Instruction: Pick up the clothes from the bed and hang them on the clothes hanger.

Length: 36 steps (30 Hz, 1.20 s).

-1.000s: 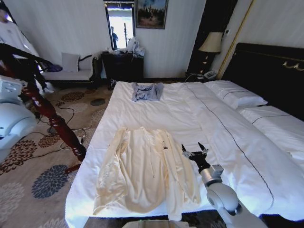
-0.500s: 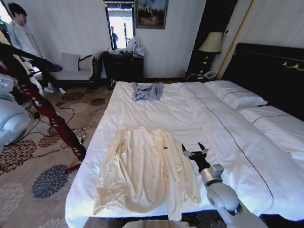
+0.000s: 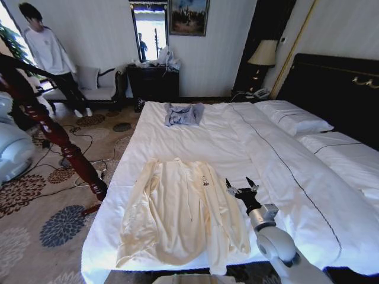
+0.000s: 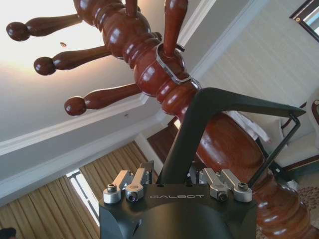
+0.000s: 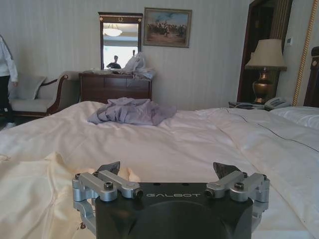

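The clothes (image 3: 183,213) lie flat and face up on the bed (image 3: 249,142) at lower centre of the head frame, long axis running from the near edge up toward the dresser side. The right gripper (image 3: 242,188), jaws spread wide and holding nothing, sits low over the sheet just right of the garment's right sleeve, so the fabric lies to its left (the nearer arm for the pick, I judge). The left gripper (image 4: 175,180) is up at the dark-red post (image 4: 149,64), its fingers closing on the clothes hanger (image 4: 209,124).
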Tool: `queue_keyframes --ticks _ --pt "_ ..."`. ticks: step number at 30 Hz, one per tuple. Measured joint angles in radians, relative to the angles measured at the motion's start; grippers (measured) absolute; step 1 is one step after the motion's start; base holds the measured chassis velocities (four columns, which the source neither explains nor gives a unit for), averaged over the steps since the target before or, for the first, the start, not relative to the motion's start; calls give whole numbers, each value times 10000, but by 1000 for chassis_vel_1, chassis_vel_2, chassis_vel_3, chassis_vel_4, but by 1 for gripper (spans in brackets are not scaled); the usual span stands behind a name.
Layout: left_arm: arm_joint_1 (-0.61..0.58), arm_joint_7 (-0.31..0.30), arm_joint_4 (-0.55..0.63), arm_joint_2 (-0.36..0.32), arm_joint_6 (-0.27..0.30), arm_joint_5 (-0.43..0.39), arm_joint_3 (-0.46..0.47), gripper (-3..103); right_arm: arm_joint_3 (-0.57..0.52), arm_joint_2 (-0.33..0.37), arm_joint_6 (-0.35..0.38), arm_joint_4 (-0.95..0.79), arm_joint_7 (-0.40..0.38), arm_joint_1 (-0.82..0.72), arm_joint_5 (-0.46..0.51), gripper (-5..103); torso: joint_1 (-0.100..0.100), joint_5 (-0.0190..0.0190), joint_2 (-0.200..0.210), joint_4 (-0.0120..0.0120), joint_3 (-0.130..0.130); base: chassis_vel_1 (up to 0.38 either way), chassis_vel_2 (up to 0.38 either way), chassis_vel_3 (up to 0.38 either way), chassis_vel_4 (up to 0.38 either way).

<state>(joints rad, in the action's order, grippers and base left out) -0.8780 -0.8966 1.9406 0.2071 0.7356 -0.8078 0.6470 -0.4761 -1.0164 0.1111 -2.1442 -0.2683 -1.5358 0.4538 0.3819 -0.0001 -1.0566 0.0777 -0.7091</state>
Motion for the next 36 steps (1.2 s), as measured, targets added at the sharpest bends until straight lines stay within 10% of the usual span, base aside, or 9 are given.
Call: queue_keyframes --ticks 36 --pt "198 1230 1821 -761 -2 -640 622 20 152 -218 25 267 -26 164 -81 100 0 2 0 2 0 0 0 0 0"
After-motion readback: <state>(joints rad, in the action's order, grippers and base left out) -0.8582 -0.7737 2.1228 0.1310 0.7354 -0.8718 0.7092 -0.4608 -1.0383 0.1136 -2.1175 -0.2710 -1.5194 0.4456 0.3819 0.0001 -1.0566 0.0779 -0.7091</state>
